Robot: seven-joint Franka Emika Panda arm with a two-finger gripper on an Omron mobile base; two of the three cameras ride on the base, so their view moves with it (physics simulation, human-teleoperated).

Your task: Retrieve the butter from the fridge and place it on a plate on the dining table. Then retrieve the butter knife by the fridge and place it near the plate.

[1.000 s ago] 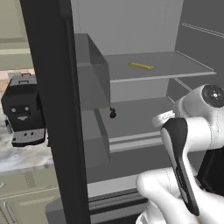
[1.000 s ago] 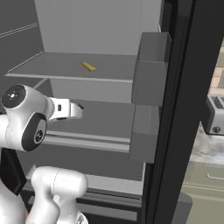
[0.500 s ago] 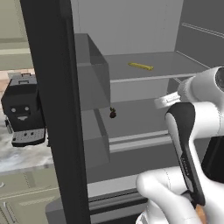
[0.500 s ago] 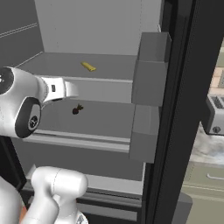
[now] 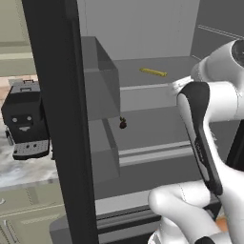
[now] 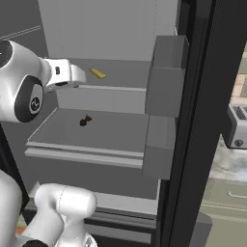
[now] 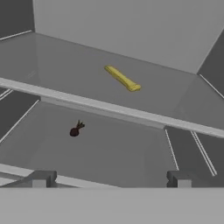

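Two shelves show inside the open fridge, its pale grey inside lit and its black door edges framing both base views. On the upper shelf lies the butter, a thin yellow stick set at a slant, well back from the shelf's front lip and apart from everything else. In the left base view the butter sits near the middle of that shelf; in the right base view the butter lies just beyond the white end of the arm. On the lower shelf rests a tiny dark lump with a short stem, alone near the middle of that shelf and nearer the front than the butter above it.

The hand stands in front of the fridge, about level with the upper shelf, pointing inward. Its jaws are spread wide, the two grey fingertips far apart at the bottom of the hand view, with nothing between them and nothing touched. The butter is well ahead of the hand and about level with it.

Grey door bins hang on the inner side of the right door. Left of the fridge, a black coffee machine stands on a marbled desk, and to the right a toaster sits on another desk.
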